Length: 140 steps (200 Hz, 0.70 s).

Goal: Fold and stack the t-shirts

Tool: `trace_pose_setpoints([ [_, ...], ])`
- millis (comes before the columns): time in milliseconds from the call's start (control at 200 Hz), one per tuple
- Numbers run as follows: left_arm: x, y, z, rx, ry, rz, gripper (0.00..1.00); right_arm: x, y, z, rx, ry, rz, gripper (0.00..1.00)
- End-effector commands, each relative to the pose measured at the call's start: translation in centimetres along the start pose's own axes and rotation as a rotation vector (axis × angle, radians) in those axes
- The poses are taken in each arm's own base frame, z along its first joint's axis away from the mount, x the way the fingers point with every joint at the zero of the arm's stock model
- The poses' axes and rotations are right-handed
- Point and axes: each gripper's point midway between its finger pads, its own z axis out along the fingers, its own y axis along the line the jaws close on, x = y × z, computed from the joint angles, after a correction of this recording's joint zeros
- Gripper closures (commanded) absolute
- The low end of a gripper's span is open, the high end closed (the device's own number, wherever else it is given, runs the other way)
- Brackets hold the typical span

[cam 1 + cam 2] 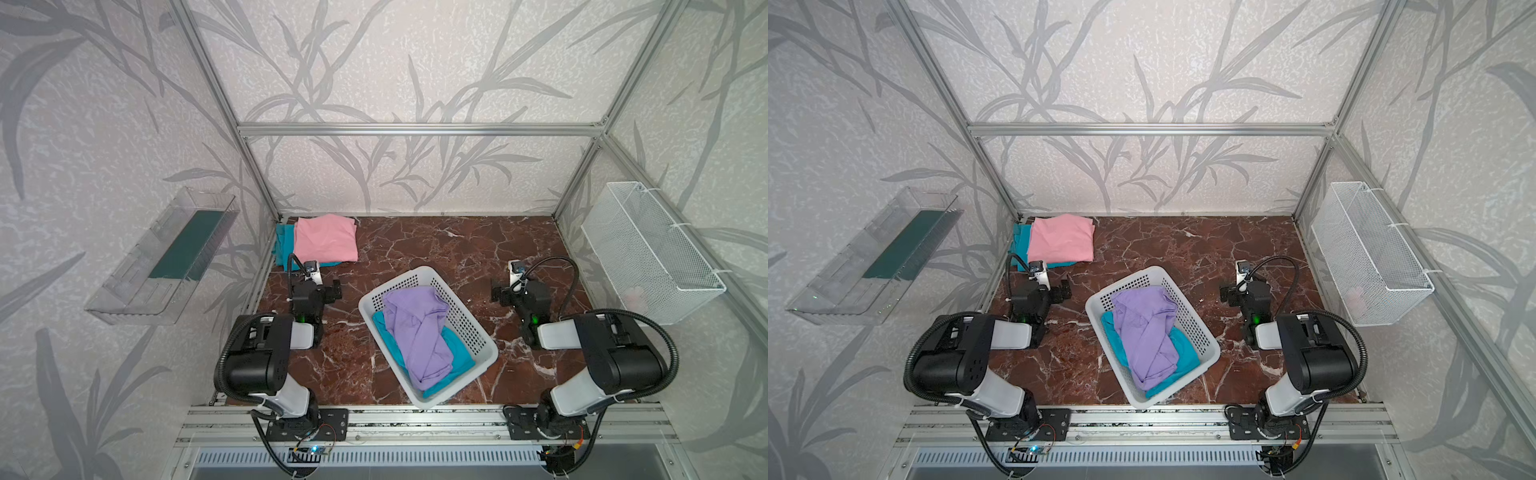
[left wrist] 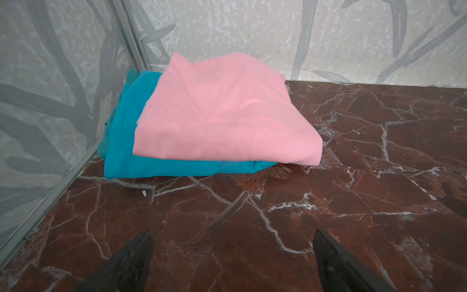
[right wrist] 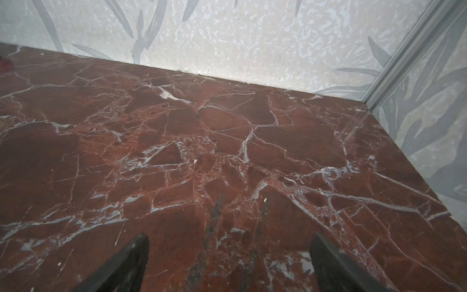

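Left gripper [image 2: 232, 231] and right gripper [image 3: 230, 235] both gape empty, flanking the basket [image 1: 465, 320], likely poised for the next pick. Pink shirt [image 1: 326, 241] lies folded atop a teal shirt [image 1: 284, 245] far left, stacked out of the way; lavender shirt [image 1: 415, 328] waits crumpled in the basket.

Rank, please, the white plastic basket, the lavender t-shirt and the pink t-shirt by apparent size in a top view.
white plastic basket
lavender t-shirt
pink t-shirt, though it lies folded and farther away
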Motion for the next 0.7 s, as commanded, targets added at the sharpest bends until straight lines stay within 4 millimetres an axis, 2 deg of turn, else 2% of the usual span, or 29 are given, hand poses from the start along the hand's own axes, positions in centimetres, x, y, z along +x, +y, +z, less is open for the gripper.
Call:
trace_pose_setpoints([
  [0, -0.4, 0.9, 0.0, -0.037, -0.010, -0.015, 0.01, -0.7, 0.4, 0.2, -0.027, -0.016, 0.014, 0.01],
  [560, -0.5, 0.9, 0.0, -0.039, -0.013, -0.014, 0.01, -0.7, 0.1, 0.2, -0.024, -0.016, 0.029, 0.01],
  [695, -2.8, 1.6, -1.4, -0.108, -0.003, -0.005, 0.01, -2.2, -1.4, -0.9, 0.058, -0.022, 0.059, 0.01],
])
